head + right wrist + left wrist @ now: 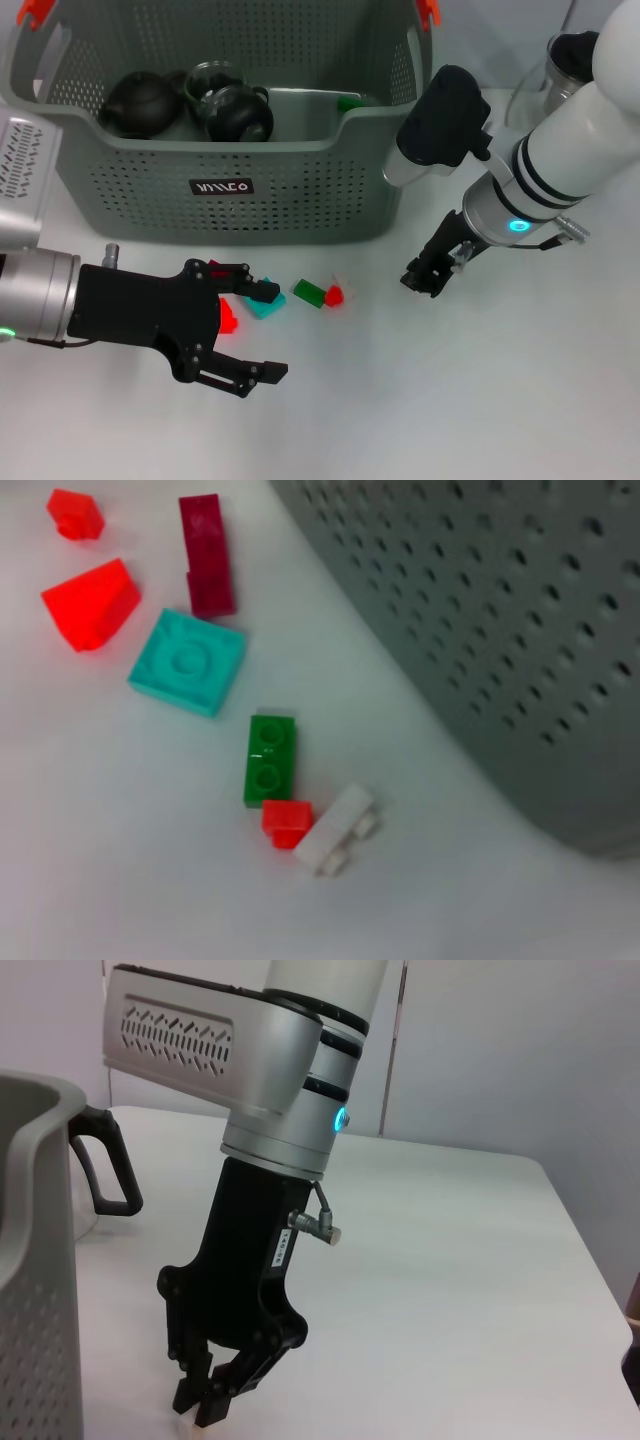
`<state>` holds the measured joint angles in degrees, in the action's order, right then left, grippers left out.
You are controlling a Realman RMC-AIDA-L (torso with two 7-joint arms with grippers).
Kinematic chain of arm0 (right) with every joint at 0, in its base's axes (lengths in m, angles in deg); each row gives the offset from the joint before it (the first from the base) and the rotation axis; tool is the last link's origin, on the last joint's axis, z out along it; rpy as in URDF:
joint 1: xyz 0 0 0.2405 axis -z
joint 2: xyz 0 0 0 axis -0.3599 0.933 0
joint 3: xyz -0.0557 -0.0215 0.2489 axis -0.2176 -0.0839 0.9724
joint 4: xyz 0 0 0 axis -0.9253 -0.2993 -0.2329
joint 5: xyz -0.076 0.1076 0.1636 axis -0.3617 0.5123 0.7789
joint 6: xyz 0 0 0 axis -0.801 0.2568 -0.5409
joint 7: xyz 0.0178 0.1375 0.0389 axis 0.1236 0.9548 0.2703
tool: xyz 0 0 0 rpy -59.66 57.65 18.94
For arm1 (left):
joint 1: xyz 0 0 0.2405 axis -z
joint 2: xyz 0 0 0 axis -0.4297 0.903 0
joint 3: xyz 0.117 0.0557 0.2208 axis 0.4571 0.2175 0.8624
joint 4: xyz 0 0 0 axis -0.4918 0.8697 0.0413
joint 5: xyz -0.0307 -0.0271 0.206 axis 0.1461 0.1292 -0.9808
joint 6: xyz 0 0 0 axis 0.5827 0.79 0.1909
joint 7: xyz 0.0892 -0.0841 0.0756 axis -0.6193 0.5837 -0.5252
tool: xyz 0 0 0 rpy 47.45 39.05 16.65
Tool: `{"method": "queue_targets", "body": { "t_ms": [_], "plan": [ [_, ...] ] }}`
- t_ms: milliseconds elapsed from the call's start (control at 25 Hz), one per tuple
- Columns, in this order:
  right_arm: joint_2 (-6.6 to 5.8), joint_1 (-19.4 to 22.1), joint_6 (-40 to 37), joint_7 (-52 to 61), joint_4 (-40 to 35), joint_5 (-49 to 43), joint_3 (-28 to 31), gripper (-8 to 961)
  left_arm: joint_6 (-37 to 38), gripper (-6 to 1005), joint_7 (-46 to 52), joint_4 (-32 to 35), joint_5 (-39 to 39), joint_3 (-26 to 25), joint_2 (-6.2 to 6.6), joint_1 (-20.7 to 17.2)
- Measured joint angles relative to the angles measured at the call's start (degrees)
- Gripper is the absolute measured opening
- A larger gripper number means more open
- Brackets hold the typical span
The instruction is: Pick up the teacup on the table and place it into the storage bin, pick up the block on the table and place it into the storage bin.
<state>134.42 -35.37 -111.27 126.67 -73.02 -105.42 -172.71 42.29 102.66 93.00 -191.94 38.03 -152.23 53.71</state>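
Several small blocks lie on the table in front of the storage bin (150, 215): a red block (228, 315), a teal block (266, 307), a green block (308, 293) and a small red block (335, 295). The right wrist view shows the teal block (188, 662), the green block (270, 758) and a white block (335, 830). My left gripper (272, 332) is open and raised beside the red block, its far finger over the teal one. My right gripper (425, 277) (205, 1405) is closing with its tips at the table, right of the blocks. No teacup shows on the table.
Inside the bin lie a black teapot (140, 105), a glass cup (210, 78), a dark round cup (240, 117) and a green piece (350, 102). A glass teapot (555, 60) stands at the back right, behind my right arm.
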Motion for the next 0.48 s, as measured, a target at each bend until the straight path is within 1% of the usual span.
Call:
{"method": "queue_targets", "body": {
  "t_ms": [240, 480],
  "plan": [
    [-0.03, -0.2, -0.1, 0.0, 0.4, 0.9, -0.9, 108, -0.1, 904, 0.0, 0.0, 0.0, 0.0, 0.00, 0.1],
    [-0.18, 0.9, -0.9, -0.1, -1.0, 1.8, -1.2, 108, -0.1, 904, 0.0, 0.1, 0.0, 0.0, 0.00, -0.1]
  ]
}}
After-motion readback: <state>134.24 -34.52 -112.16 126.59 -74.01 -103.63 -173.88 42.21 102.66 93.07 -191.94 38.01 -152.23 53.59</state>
